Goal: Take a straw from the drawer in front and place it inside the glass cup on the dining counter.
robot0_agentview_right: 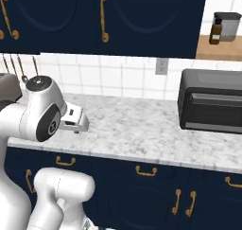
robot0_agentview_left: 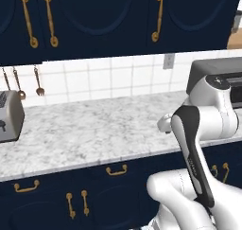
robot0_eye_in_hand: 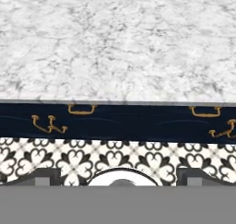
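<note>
Tool pointing down, jaws wide

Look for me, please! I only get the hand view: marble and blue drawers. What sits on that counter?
Observer: A silver toaster stands at the left end of the counter.
Operator: Anything on the right?
Observer: A black toaster oven sits there, back near the tiled wall.
Operator: What's up above?
Observer: Dark blue cupboards hang over the counter, doors shut.
</note>
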